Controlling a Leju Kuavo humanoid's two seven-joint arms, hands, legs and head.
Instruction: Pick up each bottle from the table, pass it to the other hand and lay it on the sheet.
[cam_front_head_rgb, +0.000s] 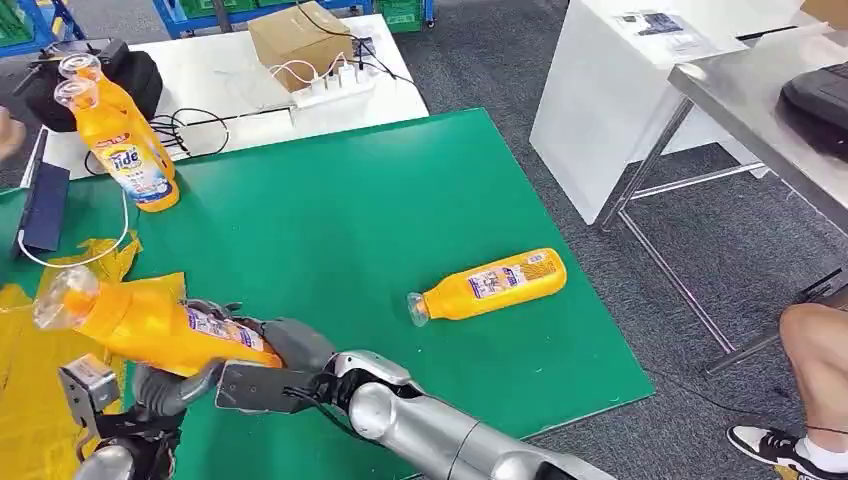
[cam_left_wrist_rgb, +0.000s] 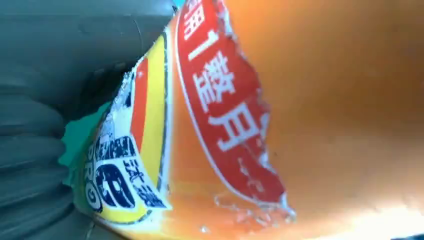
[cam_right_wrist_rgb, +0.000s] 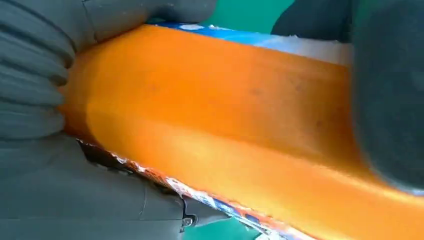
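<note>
Both hands are at one orange bottle (cam_front_head_rgb: 150, 325): right hand (cam_front_head_rgb: 275, 350) open at its base, left hand (cam_front_head_rgb: 165, 390) gripping beneath.

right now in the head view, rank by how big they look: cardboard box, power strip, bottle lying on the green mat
1. Lying bottle, though it is nearer the camera.
2. Cardboard box.
3. Power strip.

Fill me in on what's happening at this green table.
The robot is mid hand-over: an orange bottle sits low at the table's near left, with the right robot hand open at its base end and the left robot hand under its body. Another orange bottle lies on its side on the green table. Two more stand upright at the far left. The yellow sheet lies crumpled at the left edge.
</note>
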